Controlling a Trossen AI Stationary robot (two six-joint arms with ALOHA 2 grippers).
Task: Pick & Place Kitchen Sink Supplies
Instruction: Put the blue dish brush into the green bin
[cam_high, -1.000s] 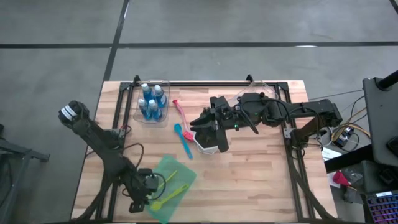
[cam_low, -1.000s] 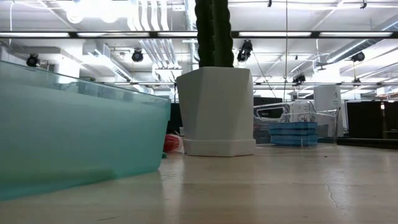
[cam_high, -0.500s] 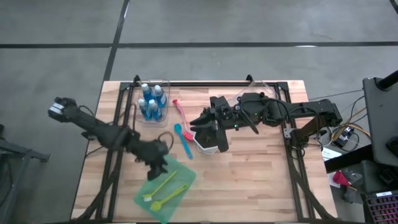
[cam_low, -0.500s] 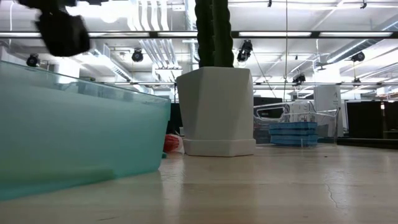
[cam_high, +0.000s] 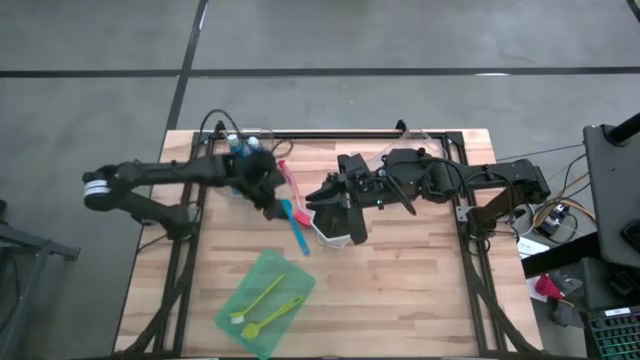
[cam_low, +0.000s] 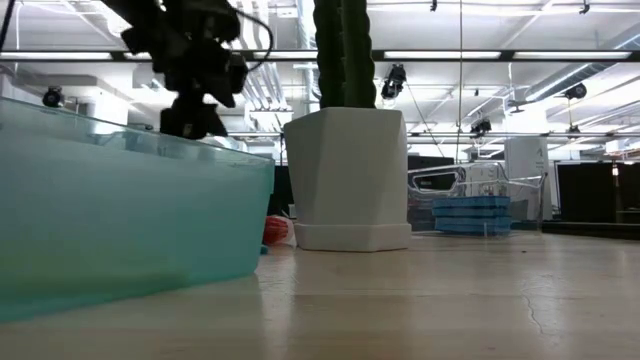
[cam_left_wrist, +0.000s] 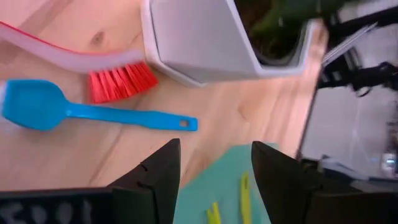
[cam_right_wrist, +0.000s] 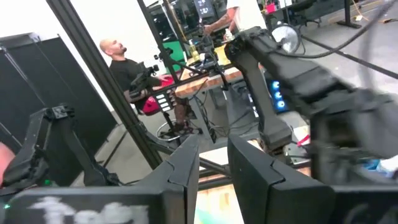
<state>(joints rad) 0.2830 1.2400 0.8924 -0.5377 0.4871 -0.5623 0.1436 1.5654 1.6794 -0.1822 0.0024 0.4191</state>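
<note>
High view shows the left gripper (cam_high: 272, 196) hovering just beside the blue spoon (cam_high: 296, 226), which lies at its four o'clock on the wooden table (cam_high: 420, 290), long axis running from eleven to five o'clock, the red brush (cam_high: 292, 186) alongside. Its fingers (cam_left_wrist: 158, 177) stand spread and empty, and this arm looks farther than the right gripper (cam_high: 318, 200), nearly pressed together by the white pot (cam_high: 340, 228). Beyond the table lies bare grey floor.
</note>
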